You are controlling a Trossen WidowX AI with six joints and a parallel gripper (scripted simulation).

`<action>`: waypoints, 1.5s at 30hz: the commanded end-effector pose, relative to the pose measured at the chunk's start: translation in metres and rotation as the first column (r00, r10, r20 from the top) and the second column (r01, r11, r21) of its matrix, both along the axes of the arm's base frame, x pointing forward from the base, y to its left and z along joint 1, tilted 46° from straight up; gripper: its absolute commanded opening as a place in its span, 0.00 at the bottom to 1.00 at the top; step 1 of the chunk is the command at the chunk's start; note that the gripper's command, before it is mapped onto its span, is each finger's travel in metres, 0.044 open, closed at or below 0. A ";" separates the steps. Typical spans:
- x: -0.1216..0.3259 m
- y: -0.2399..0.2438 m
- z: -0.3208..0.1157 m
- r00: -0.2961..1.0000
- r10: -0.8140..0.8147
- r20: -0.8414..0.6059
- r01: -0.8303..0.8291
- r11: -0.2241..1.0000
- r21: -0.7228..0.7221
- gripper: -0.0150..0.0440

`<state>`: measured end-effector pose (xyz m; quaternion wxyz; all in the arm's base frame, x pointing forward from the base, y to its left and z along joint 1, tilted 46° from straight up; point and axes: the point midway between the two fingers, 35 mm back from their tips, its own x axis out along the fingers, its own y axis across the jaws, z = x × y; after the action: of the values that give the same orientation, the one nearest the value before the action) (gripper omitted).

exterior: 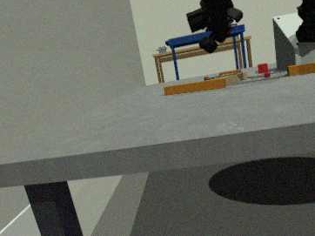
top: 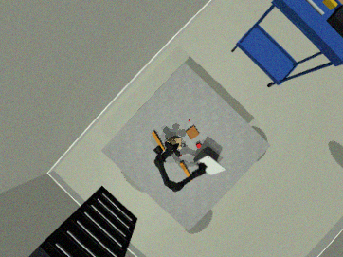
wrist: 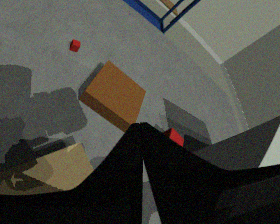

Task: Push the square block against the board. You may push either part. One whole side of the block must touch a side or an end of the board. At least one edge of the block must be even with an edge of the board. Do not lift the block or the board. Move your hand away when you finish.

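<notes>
A flat brown square block (top: 192,132) (exterior: 231,73) (wrist: 116,92) lies on the table. A tan piece (top: 177,139) (exterior: 234,77) (wrist: 67,165) lies apart from it, partly hidden by the arm and in shadow. A long orange board (top: 157,138) (exterior: 195,87) lies on the far side of the tan piece from the brown block; contact between tan piece and board cannot be told. A second orange strip (top: 185,169) (exterior: 301,69) lies by the arm. My gripper (exterior: 210,44) (wrist: 139,129) is shut and empty, raised above the table and pointing down.
A red cube (top: 199,145) (exterior: 262,68) (wrist: 175,137) stands near the arm's base, and a smaller red cube (top: 189,120) (wrist: 75,46) lies beyond the brown block. A white-topped box (top: 211,165) stands by the base. A blue bench (top: 267,53) (exterior: 204,37) is off the table.
</notes>
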<state>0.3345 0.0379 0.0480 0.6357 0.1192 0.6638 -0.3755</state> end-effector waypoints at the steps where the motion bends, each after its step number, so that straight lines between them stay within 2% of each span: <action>1: 0.004 0.005 -0.008 0.995 0.092 -0.046 -0.088 0.994 0.070 0.25; 10: 0.014 0.015 -0.022 0.939 0.331 -0.090 -0.299 0.920 0.254 0.25; 20: 0.026 0.027 -0.035 0.816 0.577 -0.035 -0.505 0.741 0.443 0.25; 33: 0.043 0.039 -0.052 0.578 0.798 0.172 -0.710 0.388 0.587 0.25; 45: 0.060 0.049 -0.064 0.296 0.855 0.426 -0.827 0.005 0.563 0.25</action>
<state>0.3908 0.0838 -0.0107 0.6172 -0.0643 0.7146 0.3230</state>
